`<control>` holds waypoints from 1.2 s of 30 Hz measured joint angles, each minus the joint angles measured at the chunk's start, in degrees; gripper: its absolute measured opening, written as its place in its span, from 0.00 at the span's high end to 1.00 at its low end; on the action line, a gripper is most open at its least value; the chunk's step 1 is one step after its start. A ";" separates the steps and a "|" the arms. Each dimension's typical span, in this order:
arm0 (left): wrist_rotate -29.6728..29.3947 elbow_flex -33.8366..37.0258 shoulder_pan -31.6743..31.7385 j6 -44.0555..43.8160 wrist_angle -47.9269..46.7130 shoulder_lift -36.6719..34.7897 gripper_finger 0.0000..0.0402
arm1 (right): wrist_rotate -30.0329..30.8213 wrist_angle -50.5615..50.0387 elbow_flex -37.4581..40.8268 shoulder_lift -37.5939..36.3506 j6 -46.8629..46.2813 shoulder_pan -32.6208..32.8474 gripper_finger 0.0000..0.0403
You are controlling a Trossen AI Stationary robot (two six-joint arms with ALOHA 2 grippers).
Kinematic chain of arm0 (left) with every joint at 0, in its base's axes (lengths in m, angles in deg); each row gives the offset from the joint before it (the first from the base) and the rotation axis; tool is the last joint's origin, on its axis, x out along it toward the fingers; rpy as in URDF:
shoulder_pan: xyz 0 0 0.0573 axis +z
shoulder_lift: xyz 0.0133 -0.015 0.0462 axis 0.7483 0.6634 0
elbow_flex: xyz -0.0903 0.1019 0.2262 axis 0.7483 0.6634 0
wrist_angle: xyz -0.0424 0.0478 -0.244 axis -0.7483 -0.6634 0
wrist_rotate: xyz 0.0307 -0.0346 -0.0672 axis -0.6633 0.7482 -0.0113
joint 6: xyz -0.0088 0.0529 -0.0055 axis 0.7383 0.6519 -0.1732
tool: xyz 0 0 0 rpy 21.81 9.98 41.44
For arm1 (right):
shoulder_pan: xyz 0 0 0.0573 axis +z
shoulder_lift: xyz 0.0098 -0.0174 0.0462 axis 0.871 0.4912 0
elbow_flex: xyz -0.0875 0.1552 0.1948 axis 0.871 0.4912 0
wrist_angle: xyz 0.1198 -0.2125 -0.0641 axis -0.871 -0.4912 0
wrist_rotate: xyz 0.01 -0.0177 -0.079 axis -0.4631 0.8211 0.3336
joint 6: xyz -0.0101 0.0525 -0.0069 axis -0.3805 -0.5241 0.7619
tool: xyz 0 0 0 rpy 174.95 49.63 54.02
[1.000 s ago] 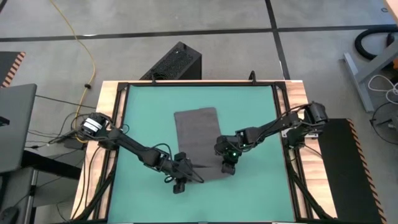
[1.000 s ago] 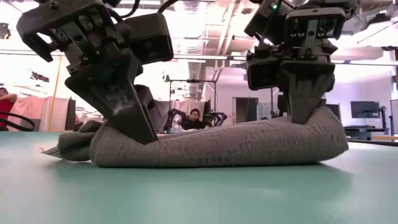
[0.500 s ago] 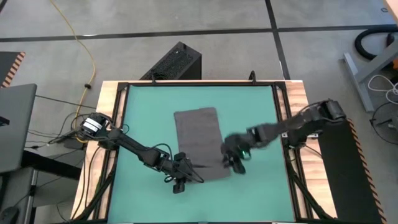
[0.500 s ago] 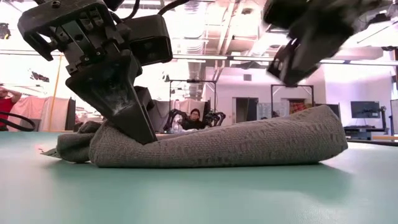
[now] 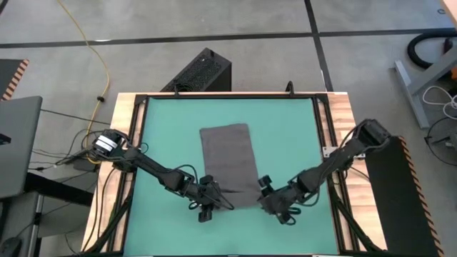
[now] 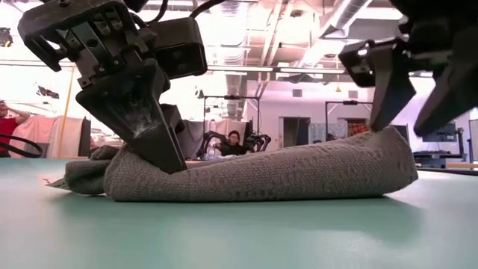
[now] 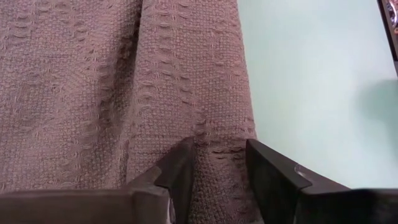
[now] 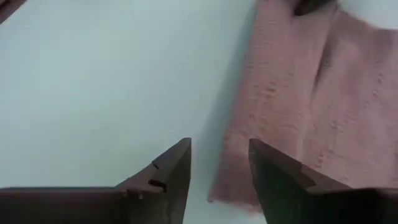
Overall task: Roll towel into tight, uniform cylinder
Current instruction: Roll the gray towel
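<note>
Towel [image 5: 228,160]: dark grey, lying lengthwise mid-mat [image 5: 293,128] on your surface, its near end turned up into a low, thick roll [image 6: 261,175].
Left hand [image 5: 207,209]: at the roll's left end; your fingers [image 7: 180,174] are pinched on a fold of the towel.
Right hand [image 5: 280,213]: off the towel, just beside the roll's right end, above bare mat; fingers [image 8: 171,168] parted, gripping nothing.
Background: a seated person [image 6: 236,142], far behind the roll.
</note>
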 joint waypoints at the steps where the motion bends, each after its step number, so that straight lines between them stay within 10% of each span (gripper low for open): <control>1: 0.01 0.00 0.00 0.03 0.12 0.00 0.65 | 0.23 0.47 -0.01 0.65 -0.32 -0.10 0.52; 11: 2.28 -0.89 -0.07 4.44 -0.52 -2.91 0.56 | 6.10 0.48 -0.03 8.35 -0.98 -2.04 0.40; 36: -12.11 -1.20 -7.72 9.54 -4.39 0.71 0.44 | 5.40 2.54 -0.02 10.23 -2.42 -4.26 0.60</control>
